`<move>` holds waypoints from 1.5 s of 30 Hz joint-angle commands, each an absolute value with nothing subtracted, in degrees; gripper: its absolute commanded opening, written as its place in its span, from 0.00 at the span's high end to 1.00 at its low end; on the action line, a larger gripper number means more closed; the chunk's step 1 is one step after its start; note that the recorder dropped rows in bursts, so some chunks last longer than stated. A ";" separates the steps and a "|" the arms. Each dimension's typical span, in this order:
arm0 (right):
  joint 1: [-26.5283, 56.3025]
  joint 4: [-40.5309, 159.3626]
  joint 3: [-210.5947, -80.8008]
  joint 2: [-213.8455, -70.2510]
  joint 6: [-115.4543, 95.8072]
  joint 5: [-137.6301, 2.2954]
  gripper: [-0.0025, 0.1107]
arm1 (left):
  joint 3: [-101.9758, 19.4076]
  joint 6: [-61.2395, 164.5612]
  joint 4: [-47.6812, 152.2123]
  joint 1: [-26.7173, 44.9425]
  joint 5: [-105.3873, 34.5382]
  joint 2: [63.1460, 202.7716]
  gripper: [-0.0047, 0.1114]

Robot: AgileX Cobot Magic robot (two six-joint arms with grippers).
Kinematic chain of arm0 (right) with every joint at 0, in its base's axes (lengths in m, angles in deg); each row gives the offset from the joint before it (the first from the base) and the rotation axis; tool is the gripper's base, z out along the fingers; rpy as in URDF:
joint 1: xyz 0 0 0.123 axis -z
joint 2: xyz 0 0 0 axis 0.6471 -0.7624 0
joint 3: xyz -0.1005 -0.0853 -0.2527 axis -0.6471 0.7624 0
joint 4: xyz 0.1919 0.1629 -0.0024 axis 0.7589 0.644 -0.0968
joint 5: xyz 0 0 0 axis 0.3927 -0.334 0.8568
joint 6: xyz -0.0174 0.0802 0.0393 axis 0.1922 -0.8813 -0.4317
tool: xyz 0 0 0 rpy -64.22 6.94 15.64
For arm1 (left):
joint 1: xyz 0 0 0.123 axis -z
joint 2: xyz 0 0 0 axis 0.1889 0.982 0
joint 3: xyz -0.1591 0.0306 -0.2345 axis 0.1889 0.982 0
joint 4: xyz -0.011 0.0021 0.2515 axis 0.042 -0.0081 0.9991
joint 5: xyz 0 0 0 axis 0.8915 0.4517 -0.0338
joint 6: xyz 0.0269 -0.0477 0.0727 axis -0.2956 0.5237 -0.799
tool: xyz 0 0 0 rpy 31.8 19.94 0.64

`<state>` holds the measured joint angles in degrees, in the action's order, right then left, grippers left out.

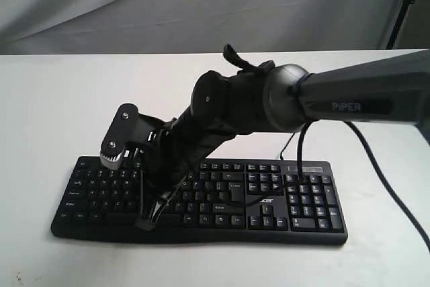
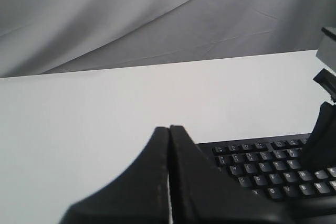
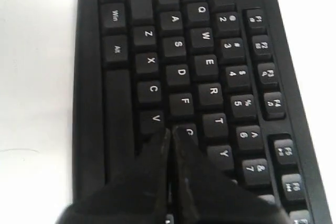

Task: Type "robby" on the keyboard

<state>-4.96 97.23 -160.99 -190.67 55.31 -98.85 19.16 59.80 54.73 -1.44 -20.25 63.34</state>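
Note:
The black keyboard (image 1: 289,199) with white legends lies on the white table (image 1: 54,99), near its front edge. My right gripper (image 1: 145,222) reaches across to the keyboard's left half, its jaws shut with nothing between them. In the right wrist view the right gripper (image 3: 172,130) shows at the line between the V and G keys of the keyboard (image 3: 210,66) and hides the keys behind it. Whether it touches a key I cannot tell. My left gripper (image 2: 169,128) is shut and empty over bare table beside the keyboard's (image 2: 262,166) corner.
A grey cloth backdrop (image 1: 134,5) hangs behind the table. A black stand leg (image 1: 405,1) shows at the far right. The right arm's black cable (image 1: 386,183) trails over the table to the right of the keyboard.

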 commanded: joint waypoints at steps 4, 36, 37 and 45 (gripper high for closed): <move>-5.93 100.73 -160.90 -191.79 58.66 -97.79 0.98 | 19.41 59.96 55.00 -1.07 -20.56 63.15 0.96; -6.30 100.49 -160.79 -193.61 59.10 -96.42 0.98 | 19.41 59.96 55.00 -1.07 -20.56 63.15 0.96; -6.20 100.49 -160.79 -193.85 59.10 -96.38 0.98 | 19.41 59.96 55.00 -1.07 -20.56 63.15 0.96; -6.20 99.89 -160.79 -193.96 59.10 -96.29 0.98 | 19.41 59.96 55.00 -1.07 -20.56 63.15 0.96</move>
<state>-6.15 100.19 -160.99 -194.12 59.15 -96.66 19.16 59.80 54.73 -1.44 -20.25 63.34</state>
